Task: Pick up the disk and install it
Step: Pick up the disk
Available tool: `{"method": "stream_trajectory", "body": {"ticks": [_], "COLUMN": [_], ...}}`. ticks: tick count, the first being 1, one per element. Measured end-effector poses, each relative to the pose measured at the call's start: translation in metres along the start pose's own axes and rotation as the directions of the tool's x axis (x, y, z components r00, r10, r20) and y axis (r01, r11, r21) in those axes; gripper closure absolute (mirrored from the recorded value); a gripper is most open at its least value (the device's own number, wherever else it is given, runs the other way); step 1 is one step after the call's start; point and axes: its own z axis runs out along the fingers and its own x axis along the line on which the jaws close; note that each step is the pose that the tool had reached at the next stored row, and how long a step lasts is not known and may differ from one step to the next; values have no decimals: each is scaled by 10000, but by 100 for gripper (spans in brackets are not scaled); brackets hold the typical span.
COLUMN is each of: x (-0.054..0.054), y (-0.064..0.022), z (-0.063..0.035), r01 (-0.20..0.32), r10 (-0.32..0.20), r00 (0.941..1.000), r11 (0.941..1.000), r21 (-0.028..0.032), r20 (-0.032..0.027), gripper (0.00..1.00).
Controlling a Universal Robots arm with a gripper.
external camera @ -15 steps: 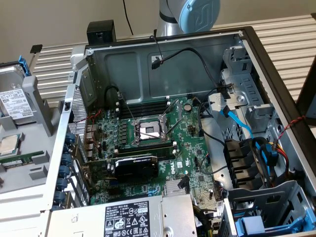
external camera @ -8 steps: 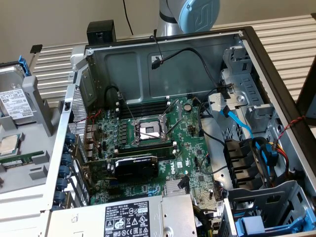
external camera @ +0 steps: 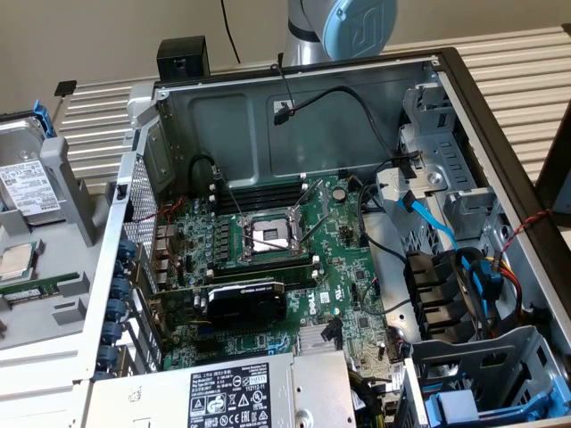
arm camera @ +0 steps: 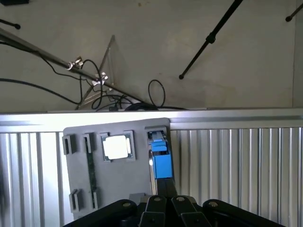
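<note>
The disk (external camera: 27, 185) is a silver-grey hard drive with a white label, clipped in a blue carrier. It stands tilted in a slot of the grey parts holder (external camera: 62, 294) at the exterior view's left, outside the computer case. In the wrist view the disk (arm camera: 161, 163) appears edge-on as a blue strip in the same holder (arm camera: 118, 189). My gripper (arm camera: 165, 195) hangs well above it, its black fingers (arm camera: 157, 204) shut together with nothing between them. The arm's blue-capped joint (external camera: 359, 22) is behind the case.
The open computer case (external camera: 312, 116) holds the motherboard (external camera: 277, 259), a power supply box (external camera: 241, 397) and drive bays (external camera: 473, 366) with blue parts and cables at the exterior view's right. A silver CPU chip (arm camera: 116, 147) and a memory stick (arm camera: 91, 165) also sit in the holder.
</note>
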Motion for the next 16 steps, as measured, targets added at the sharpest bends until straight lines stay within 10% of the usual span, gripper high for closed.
{"method": "stream_trajectory", "body": {"ticks": [16], "x": [-1], "y": [8], "z": [72], "r01": [161], "r10": [-161], "r00": [9999], "r11": [9998], "r21": [91], "r20": [4], "gripper": [89]}}
